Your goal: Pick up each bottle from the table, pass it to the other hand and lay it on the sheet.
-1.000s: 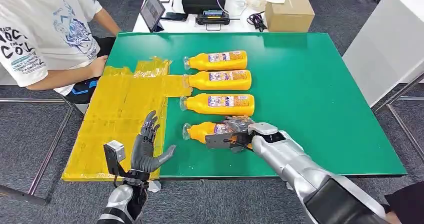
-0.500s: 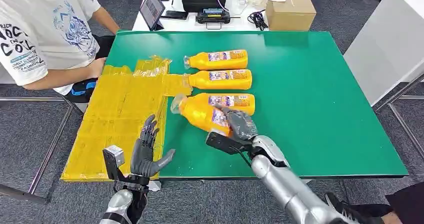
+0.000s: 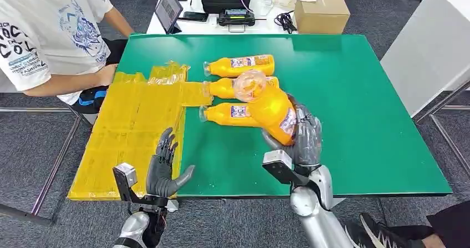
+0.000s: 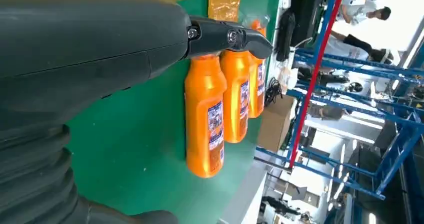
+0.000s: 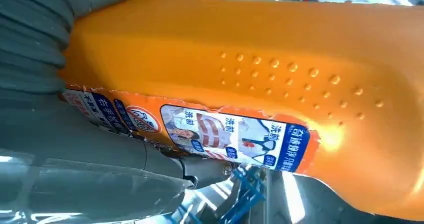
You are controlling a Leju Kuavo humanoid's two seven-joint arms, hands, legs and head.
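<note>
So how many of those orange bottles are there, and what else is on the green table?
Orange bottles lying on the table: 3
Orange bottle held up in the right hand: 1
Yellow sheet: 1
Total: 5

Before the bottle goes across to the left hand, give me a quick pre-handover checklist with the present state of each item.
1. Right hand holds the lifted bottle off the table: ok.
2. Grip is firm: cannot tell; the fingers wrap the bottle's lower body.
3. Left hand is empty with fingers apart, ready to receive: ok.
4. The hands are close enough to pass: not ok; a wide gap separates them.
5. Yellow sheet has bare room for the bottle: ok.
6. Three bottles remain lying on the green table: ok.
</note>
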